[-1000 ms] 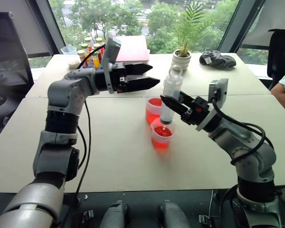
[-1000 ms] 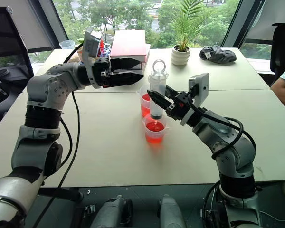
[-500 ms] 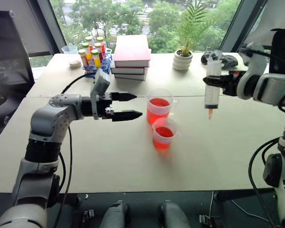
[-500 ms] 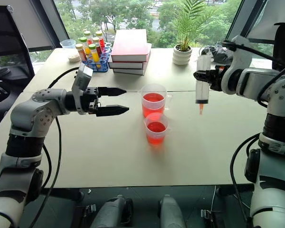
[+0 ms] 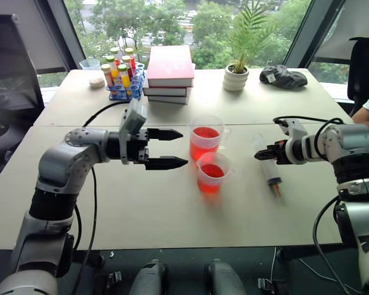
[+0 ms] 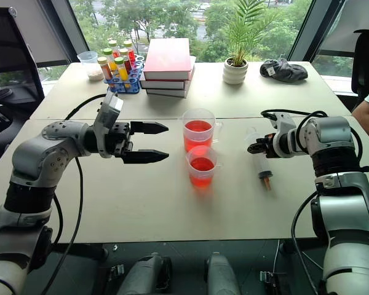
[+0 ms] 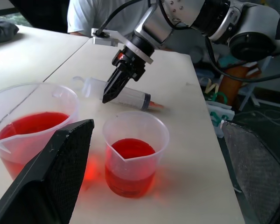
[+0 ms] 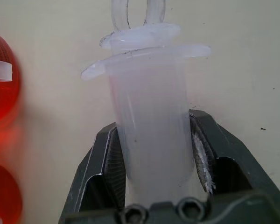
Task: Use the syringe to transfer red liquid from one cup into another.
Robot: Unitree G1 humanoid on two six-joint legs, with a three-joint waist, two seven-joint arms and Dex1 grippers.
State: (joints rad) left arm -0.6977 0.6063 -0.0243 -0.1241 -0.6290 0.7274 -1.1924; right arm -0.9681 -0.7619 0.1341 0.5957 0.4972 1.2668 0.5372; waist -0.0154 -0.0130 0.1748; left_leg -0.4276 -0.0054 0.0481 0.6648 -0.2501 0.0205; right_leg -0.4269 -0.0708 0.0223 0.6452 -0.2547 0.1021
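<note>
Syringe (image 5: 270, 169) lies flat on surface (image 5: 172, 215), right of centre in head view, orange tip toward lower edge, plunger pushed in, barrel looks empty. Both cups hold red liquid (image 5: 212, 171) — small cup (image 5: 211, 173) just in front of big cup (image 5: 206, 137), centre frame. I judge transfer done, only letting go left. My right tool (image 5: 262, 155) straddles barrel near plunger end — jaws alongside it; gripping or slack, cannot tell. My left tool (image 5: 175, 148) hangs wide open left of cups, empty.
</note>
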